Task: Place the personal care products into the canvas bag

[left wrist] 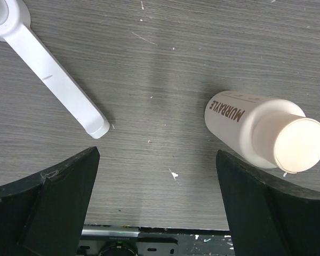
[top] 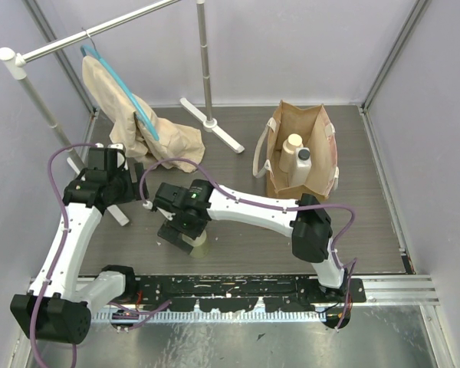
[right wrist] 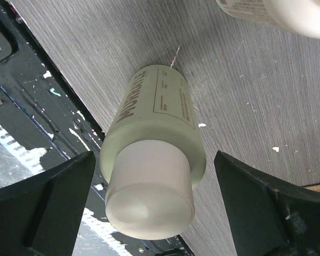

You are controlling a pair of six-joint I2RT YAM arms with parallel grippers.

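Bottles: four; two inside the tan-brown canvas tote bag [top: 322, 130], two on the grey table [top: 245, 249].
Left pincer [left wrist: 157, 154]: jaws wide apart, empty; cream round wide-capped bottle [left wrist: 256, 133] upright just ahead of one fingertip.
Right pincer [right wrist: 154, 157]: jaws wide apart; yellowish round bottle [right wrist: 154, 133] upright between the fingers, gaps either side.
Bag: well right of both pincers; only the overhead view shows it whole.

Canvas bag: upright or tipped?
Upright. The canvas bag stands on the table with its mouth open upward; a cream bottle and a white dark-capped bottle show inside.
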